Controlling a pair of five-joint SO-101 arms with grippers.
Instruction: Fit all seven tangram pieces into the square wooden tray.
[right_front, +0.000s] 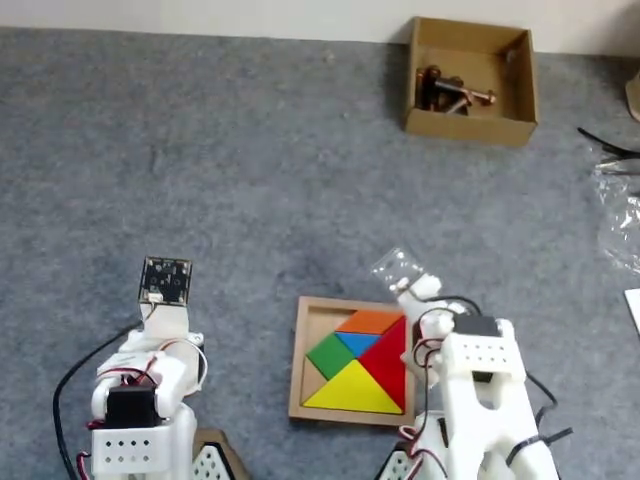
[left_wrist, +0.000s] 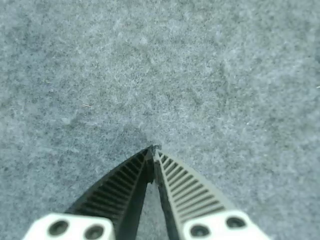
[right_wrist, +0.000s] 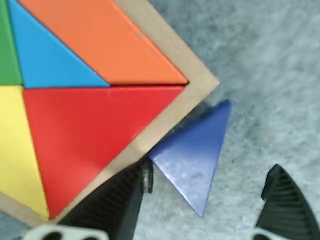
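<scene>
Robot lab or hobby test bench, by look of it. Grey felt mat (right_front: 200, 180) covers whole table under me. My left arm (right_front: 140, 410) and right arm (right_front: 480, 385), white printed plastic, sit side by side, wires (right_front: 58, 410) exposed. Cardboard box (right_front: 465, 128) of metal bits (right_front: 452, 92) at far edge. Black cables (right_front: 603, 148) and crumpled clear plastic bag (right_front: 620, 225) off to side. Wooden tray (right_front: 299, 350) with coloured puzzle between my arms.
</scene>
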